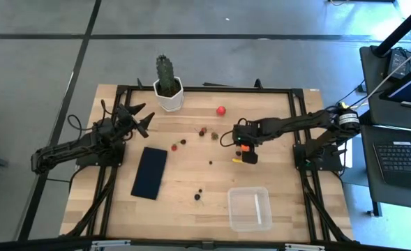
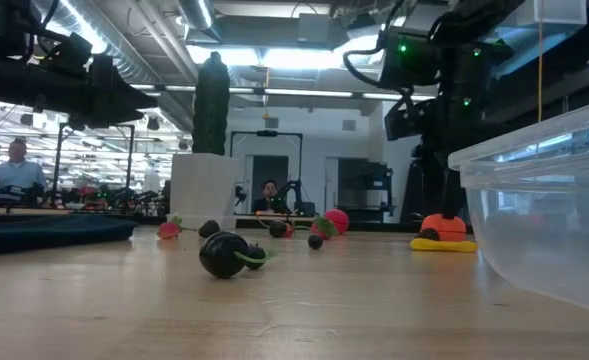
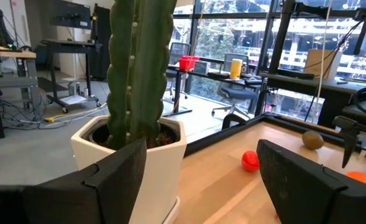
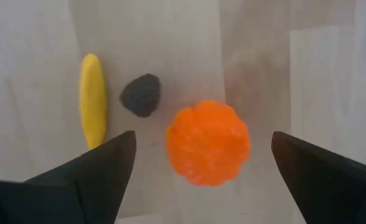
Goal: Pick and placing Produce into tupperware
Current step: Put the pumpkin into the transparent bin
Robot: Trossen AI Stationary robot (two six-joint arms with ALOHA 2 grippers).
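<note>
My right gripper (image 4: 201,171) hangs open, pointing down over the orange ball (image 4: 207,143), one finger on either side and clear of it. The ball rests on the table beside a thin yellow piece (image 4: 93,99) and a dark berry (image 4: 141,94). In the high view this gripper (image 1: 243,145) is right of the table's middle. The clear tupperware (image 1: 249,208) stands at the near right. A red ball (image 1: 221,110) lies farther back, and small dark bits (image 1: 198,192) are scattered around. My left gripper (image 1: 139,120) waits open at the far left, by the cactus.
A green cactus in a white pot (image 1: 167,87) stands at the far edge, close in front of my left gripper (image 3: 201,180). A flat dark navy rectangle (image 1: 150,172) lies left of centre. More berry-sized bits (image 1: 183,141) lie between the rectangle and the red ball.
</note>
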